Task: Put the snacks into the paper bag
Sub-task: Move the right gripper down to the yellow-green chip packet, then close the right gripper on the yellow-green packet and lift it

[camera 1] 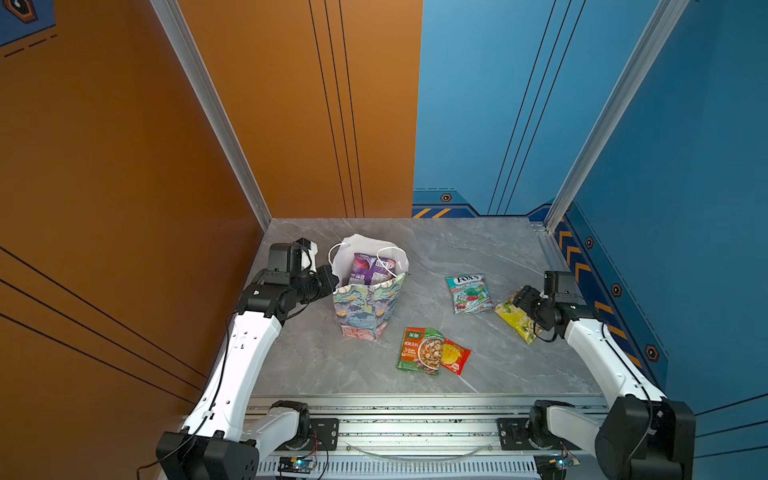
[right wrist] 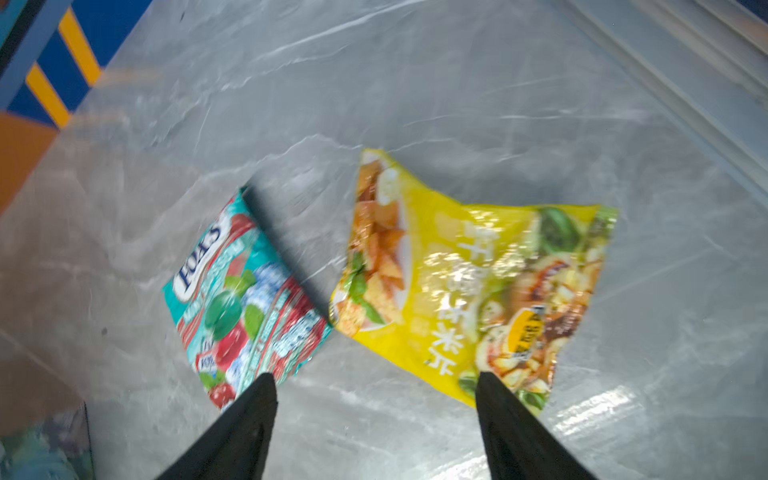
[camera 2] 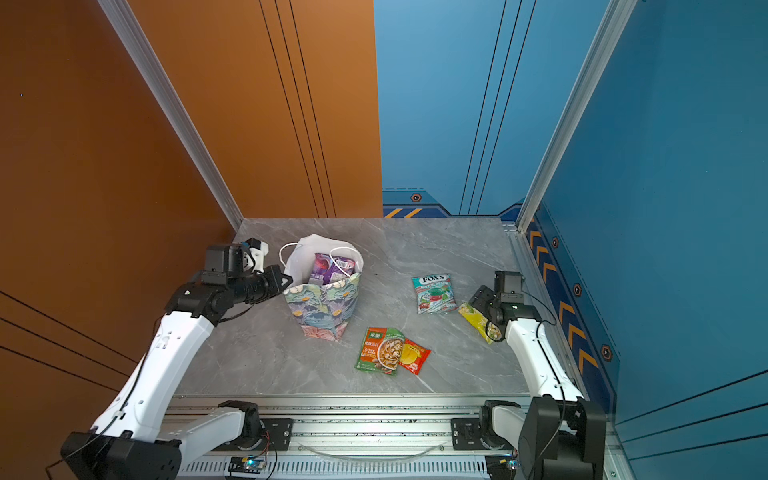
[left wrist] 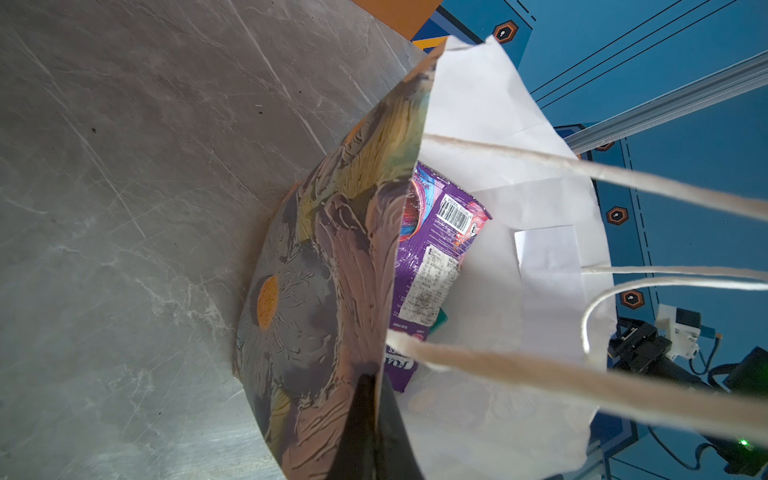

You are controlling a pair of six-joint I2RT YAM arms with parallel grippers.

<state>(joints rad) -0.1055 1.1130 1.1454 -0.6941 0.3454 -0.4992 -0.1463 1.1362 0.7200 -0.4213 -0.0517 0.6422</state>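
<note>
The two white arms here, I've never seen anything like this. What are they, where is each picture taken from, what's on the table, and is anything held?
They are two robot arms, each ending in a two-fingered gripper. Two pictures come from two cameras overhead, showing the whole grey table. The other two come from cameras on the arms' wrists. A floral paper bag stands on the table with a purple packet inside. Lying outside it are a teal packet, a yellow packet, a green packet and a red packet. The left gripper is pinched shut on the bag's rim. The right gripper hangs open above the teal and yellow packets, holding nothing.
</note>
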